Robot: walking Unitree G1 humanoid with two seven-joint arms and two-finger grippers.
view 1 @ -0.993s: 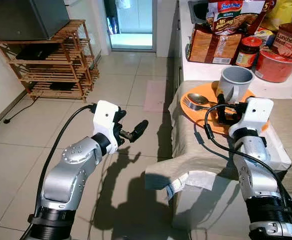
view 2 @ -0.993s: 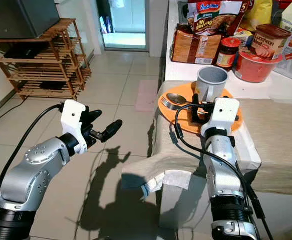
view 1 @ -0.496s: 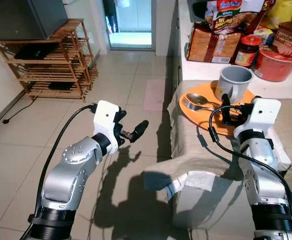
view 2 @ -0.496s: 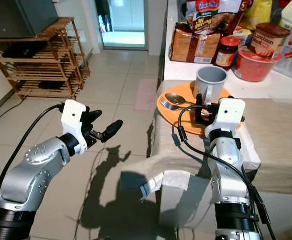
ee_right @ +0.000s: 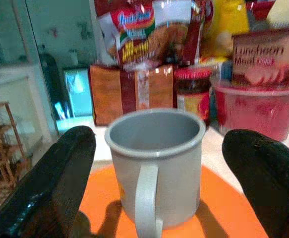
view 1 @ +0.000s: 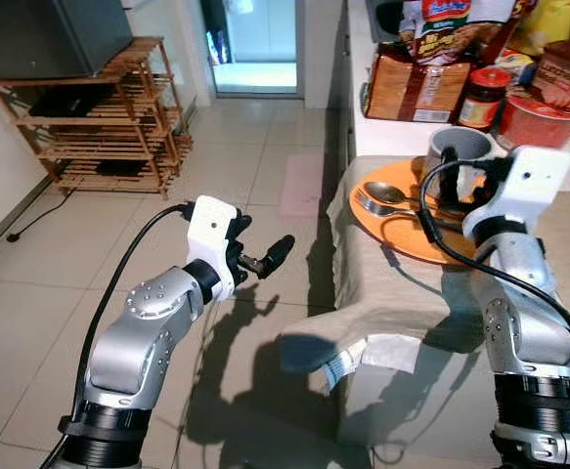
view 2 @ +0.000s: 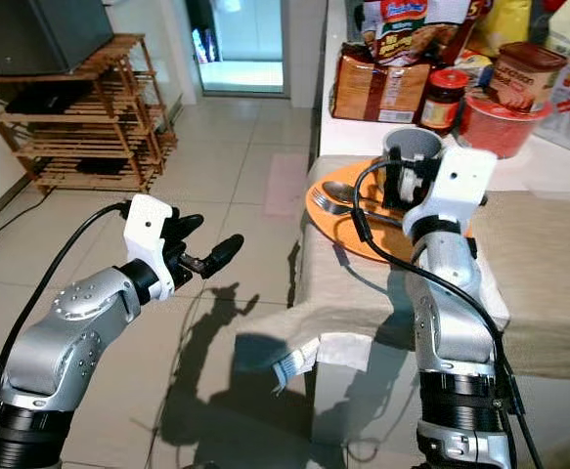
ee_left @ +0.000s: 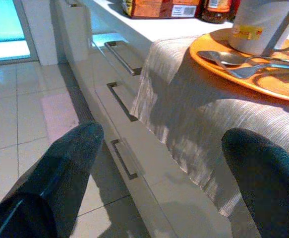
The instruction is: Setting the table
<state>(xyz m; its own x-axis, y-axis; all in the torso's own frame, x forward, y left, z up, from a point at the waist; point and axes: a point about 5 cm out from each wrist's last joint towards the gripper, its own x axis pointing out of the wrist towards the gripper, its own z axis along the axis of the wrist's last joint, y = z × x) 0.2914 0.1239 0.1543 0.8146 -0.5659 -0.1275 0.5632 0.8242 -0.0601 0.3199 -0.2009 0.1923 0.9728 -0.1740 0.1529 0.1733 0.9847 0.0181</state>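
Note:
An orange plate [view 1: 402,239] lies on the cloth-covered table at my right. It carries a grey mug [view 1: 449,147], a spoon [view 1: 390,192] and a fork [view 1: 372,205]. My right gripper [view 1: 468,179] is raised over the plate just in front of the mug and is open. In the right wrist view its fingers [ee_right: 60,173] stand wide on either side of the mug [ee_right: 156,163], whose handle faces the camera, without touching it. My left gripper [view 1: 260,239] hovers open and empty over the floor, left of the table. Its wrist view looks at the plate [ee_left: 263,84].
Behind the plate, the white counter holds noodle packets [view 1: 451,24], a jar [view 1: 480,98], a red bowl [view 1: 544,122] and a luncheon meat can [view 1: 568,73]. The beige cloth [view 1: 392,303] hangs over the table edge. A wooden shelf [view 1: 99,117] stands at the far left across tiled floor.
My right gripper has risen a little, staying just in front of the mug. The left arm has barely shifted.

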